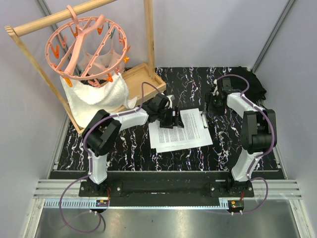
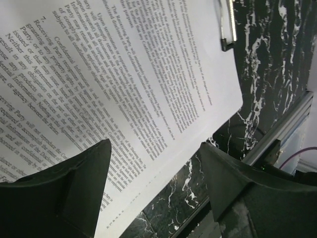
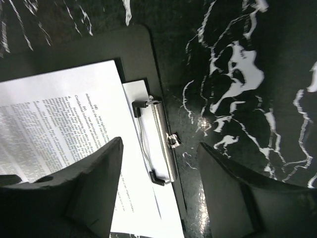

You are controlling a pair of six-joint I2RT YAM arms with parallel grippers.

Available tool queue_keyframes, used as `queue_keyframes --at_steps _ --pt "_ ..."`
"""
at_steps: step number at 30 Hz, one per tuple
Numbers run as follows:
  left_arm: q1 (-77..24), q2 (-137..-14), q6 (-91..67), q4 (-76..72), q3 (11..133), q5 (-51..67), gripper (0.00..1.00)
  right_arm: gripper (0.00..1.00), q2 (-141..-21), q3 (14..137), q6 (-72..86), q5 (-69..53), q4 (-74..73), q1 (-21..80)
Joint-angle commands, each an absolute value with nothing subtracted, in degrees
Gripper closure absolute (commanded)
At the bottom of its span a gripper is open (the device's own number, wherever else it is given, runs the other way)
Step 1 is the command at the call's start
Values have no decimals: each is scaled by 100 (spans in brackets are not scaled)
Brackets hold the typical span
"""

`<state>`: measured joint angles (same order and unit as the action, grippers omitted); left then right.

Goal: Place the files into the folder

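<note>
As the left pincer (image 2: 154, 148) and right pincer (image 3: 159, 146) gape empty, the files (image 1: 179, 130) look thin, light, floppy; likely best pinched at a free edge.

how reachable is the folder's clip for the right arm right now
Likely yes: the right gripper hangs open right above the clip on the folder, and nothing covers the clip.

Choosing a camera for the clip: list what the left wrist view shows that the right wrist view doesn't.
Only left wrist: a metal rail beyond the table. Only right wrist: the folder with its rounded corner, and the whole clip. Both: printed sheets, part of the clip, marbled table.
</note>
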<state>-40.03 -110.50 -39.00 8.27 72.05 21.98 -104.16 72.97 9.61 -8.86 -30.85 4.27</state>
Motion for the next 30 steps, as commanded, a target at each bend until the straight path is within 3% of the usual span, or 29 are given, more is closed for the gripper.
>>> queue_keyframes --at_steps 1,2,6,15,19,24,30 --pt "-3973 -11363 -3859 1019 7882 2074 23 35 -10713 7286 835 -519 -3173 650" --pt "-3973 -11495 -3867 1037 7910 2066 24 46 -10723 7277 826 -527 -3155 659" --pt "-3973 -11601 -3937 1142 7893 1899 24 53 -10749 7146 712 -580 -3111 738" --pt "-3973 -11768 -3938 1380 7989 1731 25 53 -10881 6918 606 -641 -2997 896" --pt "-3973 -11795 -3867 1433 7980 1731 25 45 -10635 6741 720 -616 -2830 896" --pt "-3964 -11848 -3841 1441 7910 1784 25 43 -10617 6662 729 -615 -2839 905" --pt "-3964 -11821 -3753 1512 7910 1740 25 57 -10740 6610 782 -273 -2909 1002"
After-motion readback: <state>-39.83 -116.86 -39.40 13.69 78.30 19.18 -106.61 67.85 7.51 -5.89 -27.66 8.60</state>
